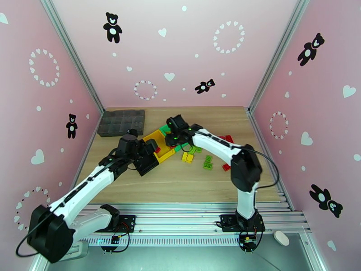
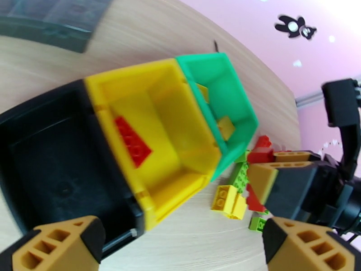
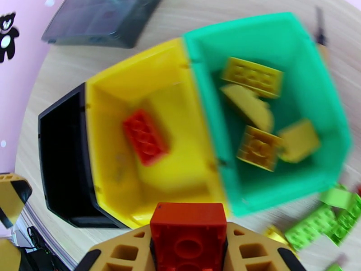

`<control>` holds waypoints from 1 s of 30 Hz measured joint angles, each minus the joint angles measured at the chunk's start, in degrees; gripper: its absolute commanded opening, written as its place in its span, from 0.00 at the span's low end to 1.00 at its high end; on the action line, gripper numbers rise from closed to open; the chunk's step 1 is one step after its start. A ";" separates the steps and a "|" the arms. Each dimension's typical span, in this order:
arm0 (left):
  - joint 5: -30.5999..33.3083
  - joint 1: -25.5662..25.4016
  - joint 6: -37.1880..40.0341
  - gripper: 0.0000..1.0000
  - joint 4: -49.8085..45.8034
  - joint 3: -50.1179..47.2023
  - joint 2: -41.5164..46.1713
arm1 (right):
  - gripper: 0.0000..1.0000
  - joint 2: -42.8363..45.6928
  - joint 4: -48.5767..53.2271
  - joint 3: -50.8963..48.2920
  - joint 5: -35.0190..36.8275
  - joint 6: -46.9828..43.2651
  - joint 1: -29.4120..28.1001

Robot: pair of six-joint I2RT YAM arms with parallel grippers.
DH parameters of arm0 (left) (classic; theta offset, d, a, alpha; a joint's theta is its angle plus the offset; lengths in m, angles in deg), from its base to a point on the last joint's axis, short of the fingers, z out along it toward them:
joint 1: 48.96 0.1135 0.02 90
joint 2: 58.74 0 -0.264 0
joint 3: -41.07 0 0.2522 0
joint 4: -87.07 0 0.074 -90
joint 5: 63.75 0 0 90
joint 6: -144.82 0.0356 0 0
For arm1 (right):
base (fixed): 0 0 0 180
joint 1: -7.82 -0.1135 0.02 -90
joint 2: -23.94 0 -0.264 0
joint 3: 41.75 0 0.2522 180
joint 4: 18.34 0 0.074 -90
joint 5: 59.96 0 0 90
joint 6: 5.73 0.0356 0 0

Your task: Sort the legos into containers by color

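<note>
Crowding one side of the worktop, both arms reach in at the joined containers, so a knock between them could shove the row. The grey tray lies behind, out of the way. The left claw stands wide and empty beside the black bin. The right claw pinches a red brick near the yellow bin rim. The view is blurred, so a release here may land it outside. Another red piece lies inside. Yellow bricks sit in the green bin, and loose legos lie close by.
</note>
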State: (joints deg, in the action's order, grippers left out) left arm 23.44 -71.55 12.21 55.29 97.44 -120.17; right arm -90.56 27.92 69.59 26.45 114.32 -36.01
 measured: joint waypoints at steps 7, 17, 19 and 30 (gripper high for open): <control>-1.31 2.82 -0.07 0.98 -2.60 -3.15 5.33 | 0.49 -7.85 2.91 10.69 -0.50 0.28 -0.83; -3.26 2.91 -0.04 0.98 -2.80 -3.15 4.42 | 0.59 -8.55 5.60 13.11 1.36 -0.31 -0.68; -3.43 2.47 -0.04 0.98 -2.60 -3.06 3.43 | 0.59 -7.74 5.46 12.00 2.08 -0.46 -0.39; -0.28 -10.93 0.70 0.98 -1.86 5.44 -8.44 | 0.62 12.39 2.82 -9.70 7.61 0.48 7.39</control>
State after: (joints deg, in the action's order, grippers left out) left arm 23.15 -82.48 12.90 53.43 102.88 -128.61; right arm -78.17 30.74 59.88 34.05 114.80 -28.63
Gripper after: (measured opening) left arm 0.984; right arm 0.619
